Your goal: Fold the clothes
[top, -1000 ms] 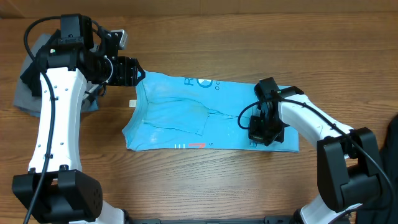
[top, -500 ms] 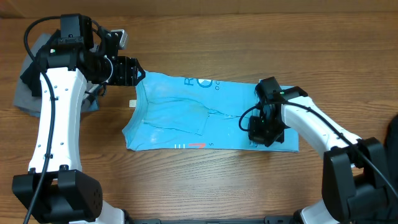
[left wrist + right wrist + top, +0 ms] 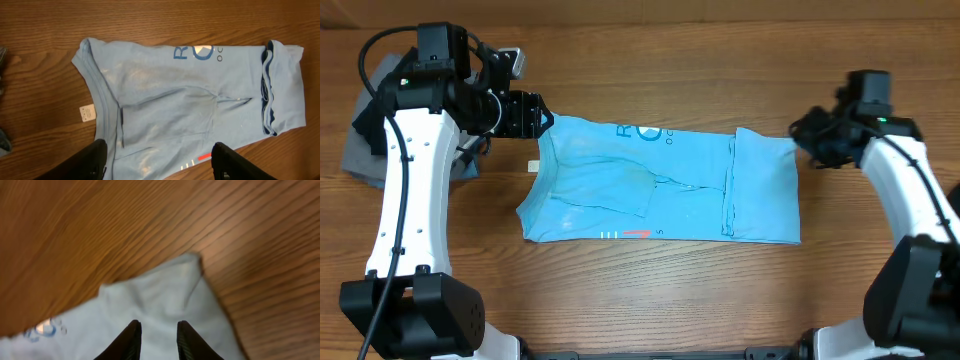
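The T-shirt (image 3: 650,185) lies part-folded on the table (image 3: 720,300), one end turned over; further folds remain. The left gripper (image 3: 160,159) has its jaws wide and empty; the right gripper (image 3: 157,330) has its jaws barely parted, holding nothing.

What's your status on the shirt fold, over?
Left gripper open, near shirt collar end. Right gripper slightly open, empty, by shirt's far corner. Shirt flat, right end folded in. Grey pile at left, clear of it.
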{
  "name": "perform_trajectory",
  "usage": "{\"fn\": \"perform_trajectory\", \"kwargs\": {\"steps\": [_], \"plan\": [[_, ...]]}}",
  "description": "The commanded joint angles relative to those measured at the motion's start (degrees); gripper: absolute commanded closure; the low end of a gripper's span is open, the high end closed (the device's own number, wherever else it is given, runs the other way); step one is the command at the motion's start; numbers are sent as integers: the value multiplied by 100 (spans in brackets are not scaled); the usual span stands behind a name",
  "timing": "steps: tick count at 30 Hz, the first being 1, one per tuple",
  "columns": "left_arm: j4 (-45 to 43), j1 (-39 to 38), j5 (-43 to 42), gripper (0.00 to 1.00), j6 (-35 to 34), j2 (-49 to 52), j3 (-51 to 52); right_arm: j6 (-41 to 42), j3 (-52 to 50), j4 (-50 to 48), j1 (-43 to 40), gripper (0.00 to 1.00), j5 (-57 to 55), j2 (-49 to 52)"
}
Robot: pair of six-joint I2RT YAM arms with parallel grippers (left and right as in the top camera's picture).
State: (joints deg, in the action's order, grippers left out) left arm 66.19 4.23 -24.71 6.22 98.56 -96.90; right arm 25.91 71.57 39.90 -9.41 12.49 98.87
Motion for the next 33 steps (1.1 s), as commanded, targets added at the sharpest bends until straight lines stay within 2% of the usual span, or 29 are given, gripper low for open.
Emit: {"fn": "perform_trajectory", "kwargs": {"steps": [1,4,10,13,15,18,21,24,25,29,33], "plan": [[-24,20,-87,30,107,-151,-153,138,39,-273,-162,70,369,555],[-17,20,-87,30,105,-151,-153,2,39,-636,-164,64,369,901],[22,20,-87,30,87,-151,-153,13,39,-1047,-164,63,369,1338],[26,20,-87,30,85,-151,-153,118,39,-1235,-129,83,442,1445],[26,20,-87,30,85,-151,-153,114,39,-1543,-109,91,837,1480],[26,20,-87,30,85,-151,-153,109,42,-1956,-131,96,1421,1473],[46,20,-85,30,87,-151,-153,22,46,-1886,-219,94,1419,1427],[114,20,-85,30,90,-151,-153,-367,50,-1602,-367,73,1423,1309],[127,20,-83,30,92,-151,-153,-466,50,-1488,-426,71,1421,1263],[98,20,-83,30,92,-151,-153,-728,48,-1045,-546,74,1325,1241],[79,20,-83,30,92,-151,-153,-638,37,-780,-485,82,702,1268]]}}
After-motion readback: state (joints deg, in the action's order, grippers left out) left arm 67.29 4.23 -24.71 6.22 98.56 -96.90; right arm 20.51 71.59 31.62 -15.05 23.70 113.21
